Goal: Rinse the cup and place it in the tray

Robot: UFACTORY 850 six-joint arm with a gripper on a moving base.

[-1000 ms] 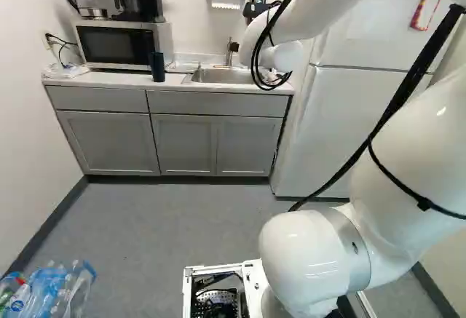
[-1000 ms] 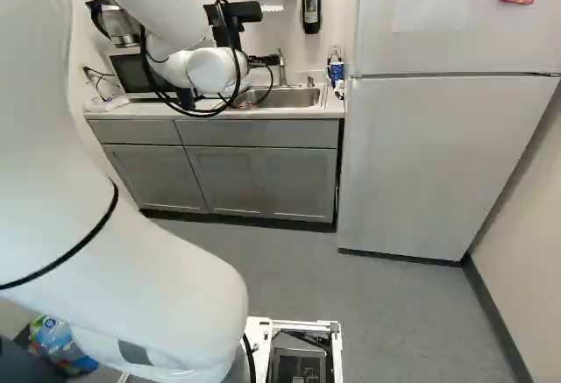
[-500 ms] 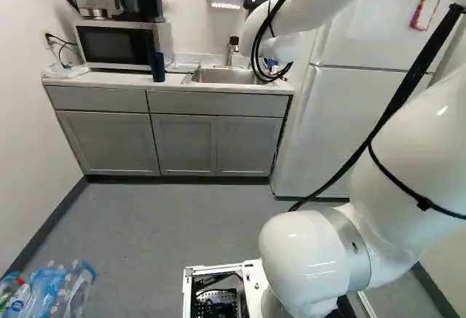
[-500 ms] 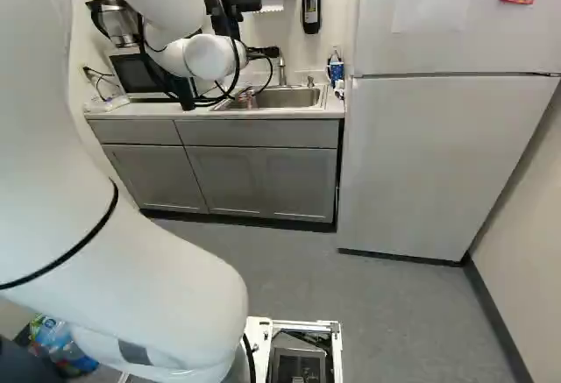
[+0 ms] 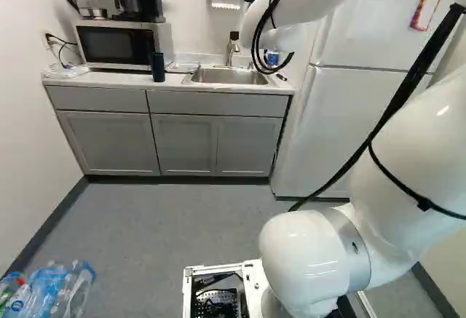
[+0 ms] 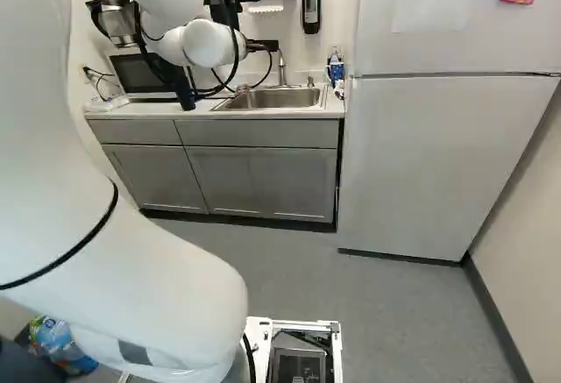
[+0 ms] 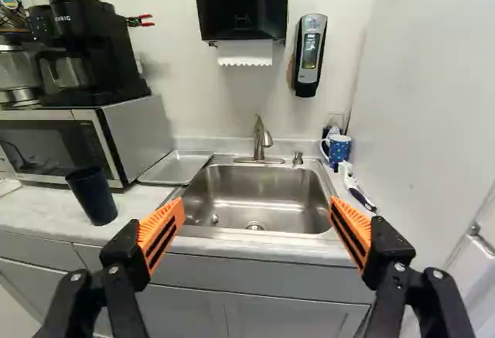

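In the right base view the black gripper (image 6: 263, 46) shows partly past the white wrist, near the sink. The wrist view shows the gripper (image 7: 255, 231) open before the sink (image 7: 255, 195), nothing between its fingers. A dark, tapered cup (image 7: 91, 195) stands on the counter by the microwave, beyond one finger; the left base view shows this dark cup (image 5: 158, 67) upright. A shallow metal tray (image 7: 176, 168) lies between microwave and basin. Across the sink stands a blue dotted mug (image 7: 339, 150). The faucet (image 7: 261, 138) rises behind the basin; no water is visible.
A microwave (image 7: 58, 145) carries a black coffee maker (image 7: 81, 52). A brush (image 7: 357, 189) lies beside the sink. The paper towel dispenser (image 7: 241, 5) and soap dispenser (image 7: 309, 53) hang above. A tall white refrigerator (image 6: 438, 164) stands to the right; bottles (image 5: 51, 289) lie on the floor.
The arm's wrist has risen in both base views, uncovering more of the sink and the blue mug. The base has stayed put, and the dark cup has not moved.
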